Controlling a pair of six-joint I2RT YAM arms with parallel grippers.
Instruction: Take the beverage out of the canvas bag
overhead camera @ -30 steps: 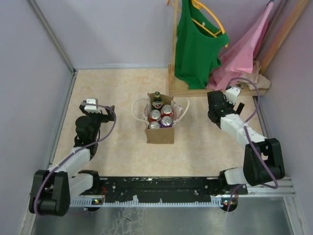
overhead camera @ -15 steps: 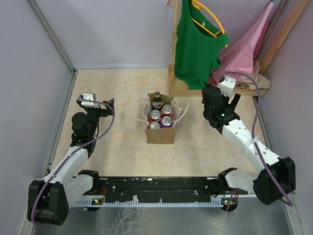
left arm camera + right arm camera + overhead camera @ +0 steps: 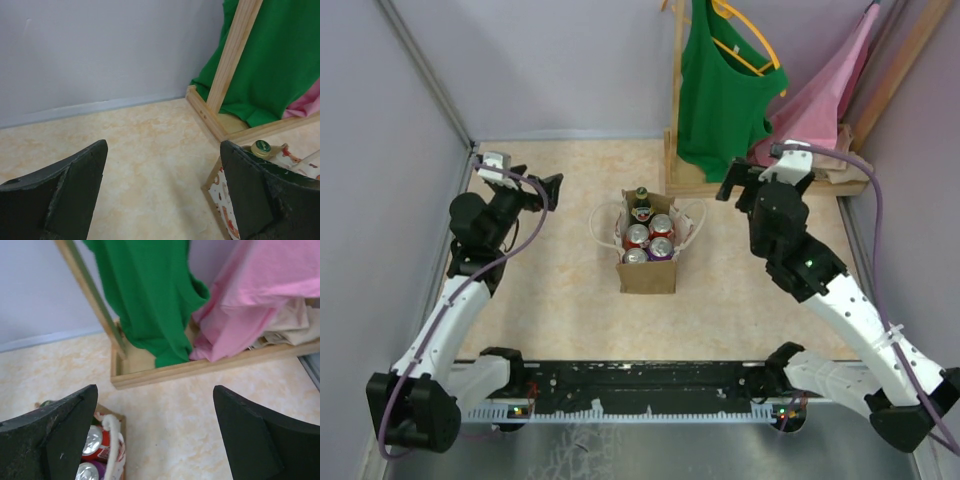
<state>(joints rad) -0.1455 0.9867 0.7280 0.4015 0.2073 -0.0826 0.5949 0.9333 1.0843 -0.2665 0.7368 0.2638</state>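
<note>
Beige tabletop (image 3: 570,300), centre: canvas bag (image 3: 647,277), upright, holding cans (image 3: 649,244) and one bottle (image 3: 641,203). Left hand (image 3: 162,150), right hand (image 3: 155,390): both spread, empty, flanking bag.

Canvas bag (image 3: 647,272) stands upright mid-table (image 3: 550,290), mouth up. Inside: bottle (image 3: 641,203) at back L, four cans (image 3: 661,247) packed beside & in front of it, front to back. Bag's loop handles (image 3: 603,226) stick out L & R. Clothes rack (image 3: 677,100) behind bag & to R, in back-R corner, base frame on table. Tank top (image 3: 720,90) on hanger (image 3: 761,47) hangs at rack's L end; second garment (image 3: 820,95) R of it, draping down to base. L gripper (image 3: 548,188) L of bag & a bit behind, well apart. R gripper (image 3: 732,183) R of bag & behind, near rack base.
</note>
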